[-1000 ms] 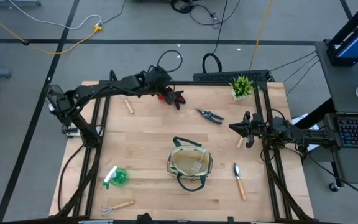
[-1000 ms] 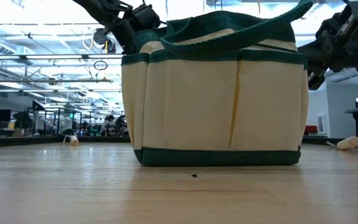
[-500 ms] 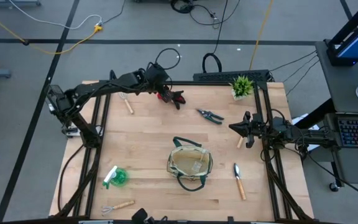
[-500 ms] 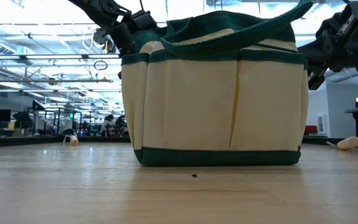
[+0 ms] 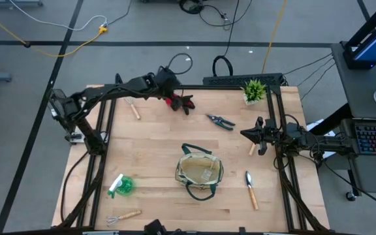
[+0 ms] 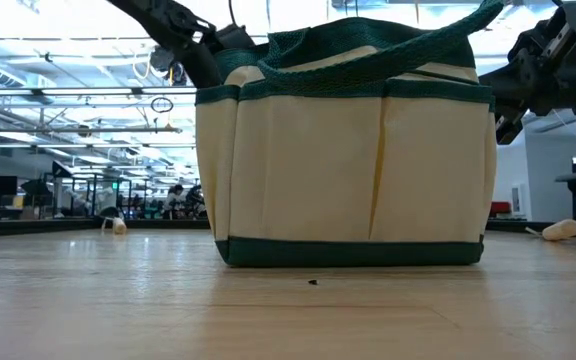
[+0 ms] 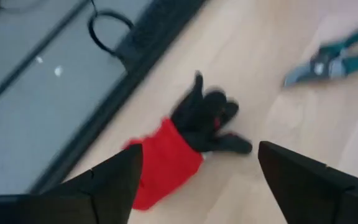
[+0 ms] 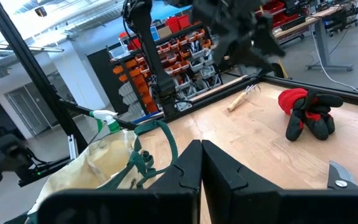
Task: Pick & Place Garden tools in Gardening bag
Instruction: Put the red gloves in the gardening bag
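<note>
The red-black glove lies flat on the table near its far edge, also seen as the glove in the left wrist view. My left gripper hangs well above it, open, slanting down, its fingers not touching it. The beige-and-green gardening bag stands upright at mid-table, mouth open. Dark pruning shears lie right of the glove. My right gripper waits shut at the table's right side.
A trowel lies right of the bag. A green spray bottle and a small rake lie near the front left. A wooden-handled tool lies far left. A potted plant stands at the far right corner.
My left gripper has eased down toward the glove and rolled a little. The glove and the other things have stayed where they were.
</note>
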Controlling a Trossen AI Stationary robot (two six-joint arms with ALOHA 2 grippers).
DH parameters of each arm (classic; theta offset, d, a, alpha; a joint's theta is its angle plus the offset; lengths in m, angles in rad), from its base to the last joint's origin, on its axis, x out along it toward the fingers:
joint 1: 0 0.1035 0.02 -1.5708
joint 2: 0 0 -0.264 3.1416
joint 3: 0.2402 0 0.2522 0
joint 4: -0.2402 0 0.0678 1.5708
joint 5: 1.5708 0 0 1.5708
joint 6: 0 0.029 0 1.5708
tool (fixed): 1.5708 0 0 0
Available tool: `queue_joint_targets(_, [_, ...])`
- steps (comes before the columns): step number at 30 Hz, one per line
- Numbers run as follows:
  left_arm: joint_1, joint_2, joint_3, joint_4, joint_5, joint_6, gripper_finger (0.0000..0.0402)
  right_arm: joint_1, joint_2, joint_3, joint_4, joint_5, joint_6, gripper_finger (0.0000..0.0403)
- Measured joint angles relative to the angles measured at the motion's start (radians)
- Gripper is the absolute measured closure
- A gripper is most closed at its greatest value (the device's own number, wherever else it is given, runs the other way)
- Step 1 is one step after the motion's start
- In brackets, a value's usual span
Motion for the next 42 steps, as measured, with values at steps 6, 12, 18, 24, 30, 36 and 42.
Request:
queue_joint_targets(6, [0.002,0.09,0.0,-0.004,0.003,0.063,0.0073,0.0,0.0,0.0,-0.001,0.0,0.0,0.0403])
queue_joint_targets(12, [0.0,0.117,0.0,0.001,0.012,0.176,0.0086,0.0,0.0,0.0,-0.001,0.0,0.0,0.0403])
queue_joint_targets(18, [0.0,0.126,0.001,0.011,0.007,0.292,0.0083,0.0,0.0,0.0,-0.001,0.0,0.0,0.0403])
queue_joint_targets(24, [0.008,0.135,0.001,0.012,-0.034,0.369,0.0083,0.0,0.0,0.0,-0.001,0.0,0.0,0.0403])
queue_joint_targets(30, [0.022,0.172,0.002,0.024,0.009,0.404,0.0088,0.0,0.0,0.0,-0.01,0.0,0.0,0.0403])
queue_joint_targets(36, [0.022,0.243,0.002,0.042,0.007,0.43,0.0089,0.0,0.001,0.0,-0.023,0.002,0.021,0.0403])
queue_joint_targets(42, [0.019,0.278,0.004,0.041,0.004,0.436,0.0094,0.0,0.001,0.0,-0.038,0.001,0.063,0.0403])
